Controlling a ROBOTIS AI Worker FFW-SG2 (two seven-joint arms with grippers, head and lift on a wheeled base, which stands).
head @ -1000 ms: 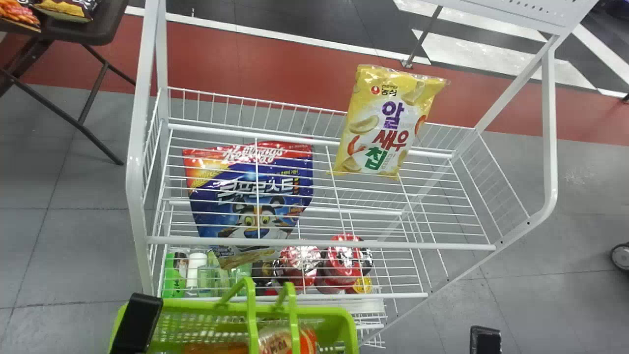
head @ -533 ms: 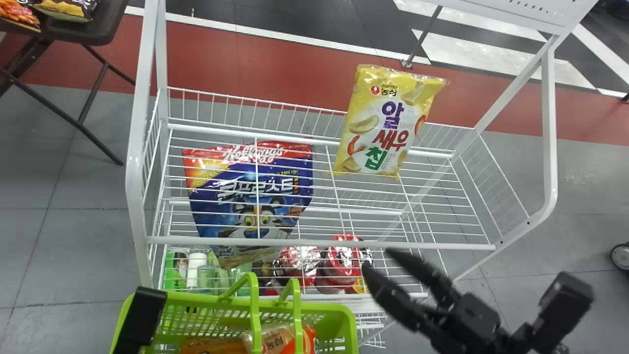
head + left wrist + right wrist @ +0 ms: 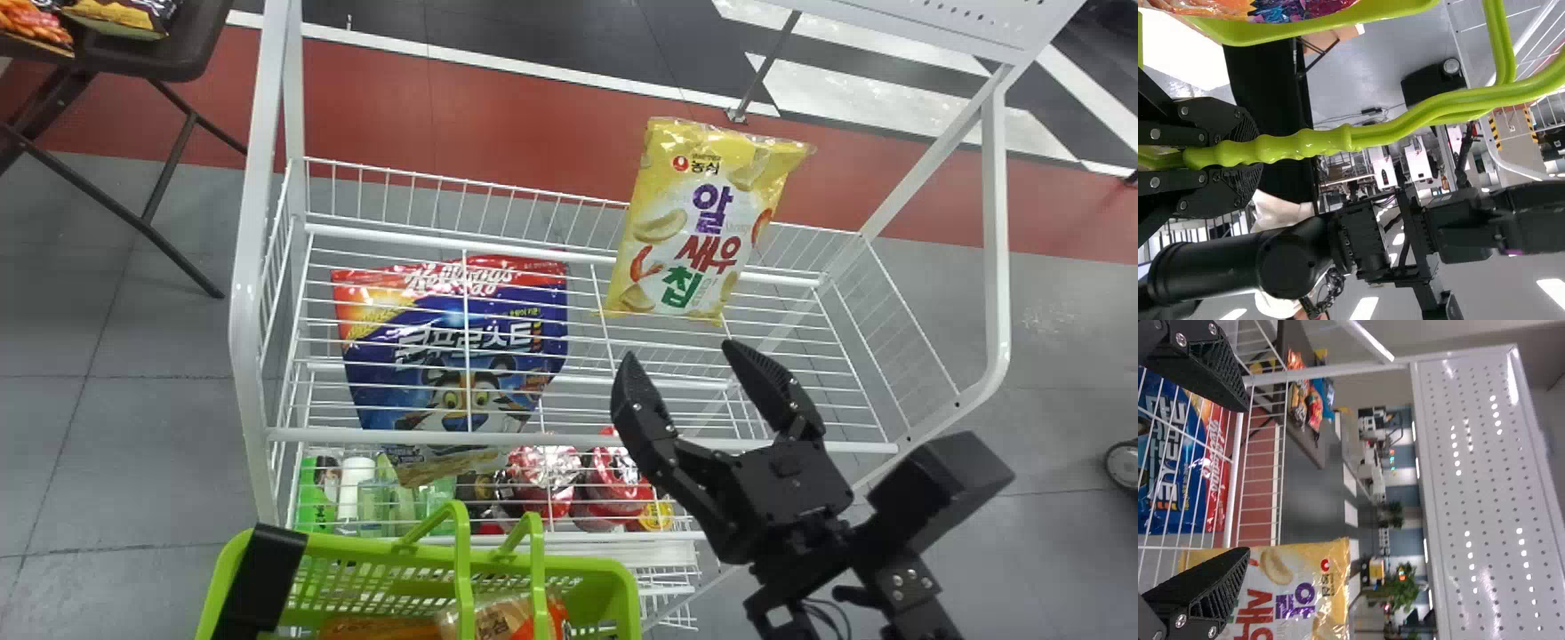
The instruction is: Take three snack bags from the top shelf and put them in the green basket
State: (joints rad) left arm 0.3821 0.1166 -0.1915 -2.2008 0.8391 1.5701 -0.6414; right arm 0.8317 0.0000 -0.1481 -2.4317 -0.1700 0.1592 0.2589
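On the top shelf [image 3: 853,446], a yellow snack bag [image 3: 702,222] stands upright at the back rail. My right gripper [image 3: 678,356] is over the shelf's front part, open, short of the bag and toward its lower end. In the right wrist view the right gripper [image 3: 1248,480] has nothing between its fingers, with the yellow bag [image 3: 1291,587] beyond one of them. My left gripper [image 3: 258,582] keeps at the green basket [image 3: 591,573], which holds orange snack packs [image 3: 507,620]. In the left wrist view the left gripper [image 3: 1258,149] is shut on the basket's handle [image 3: 1385,130].
A blue cereal bag [image 3: 453,356] shows through the shelf wires at the left. Red cups [image 3: 542,476] and bottles [image 3: 356,484] stand on a lower level. White side posts [image 3: 996,231] frame the rack. A dark table [image 3: 191,44] with snacks stands at the back left.
My right gripper has come in from the bottom right and moved up over the shelf, toward the yellow bag. The basket has shifted slightly; the yellow bag stays in place.
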